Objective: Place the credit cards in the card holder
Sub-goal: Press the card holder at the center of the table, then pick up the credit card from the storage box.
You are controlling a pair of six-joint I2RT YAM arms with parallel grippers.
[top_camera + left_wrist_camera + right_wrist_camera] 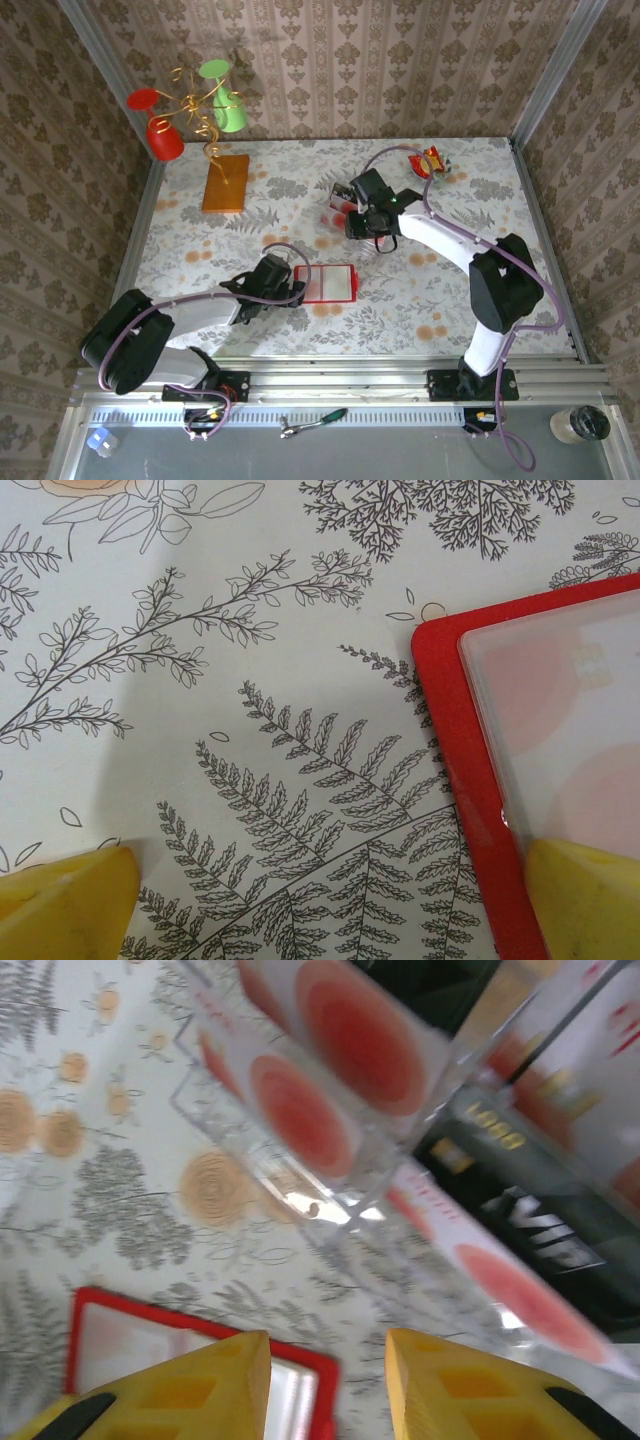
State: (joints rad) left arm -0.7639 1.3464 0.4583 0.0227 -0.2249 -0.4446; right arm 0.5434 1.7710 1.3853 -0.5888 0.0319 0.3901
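Open card holder [326, 283] lying flat on the counter [450, 290].
We note a bright red rim around pale clear pockets. The left end effector [296, 287] is spread wide, with one fingertip [590, 900] over the holder's edge. The right end effector [328, 1380] stands parted and empty near the credit cards [300, 1110], which are pale with red blotches.

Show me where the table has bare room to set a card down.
Bare cloth lies between the wooden block and the wallet, and right of the wallet up to the right arm. It is crowded around the cards and the wrapper.
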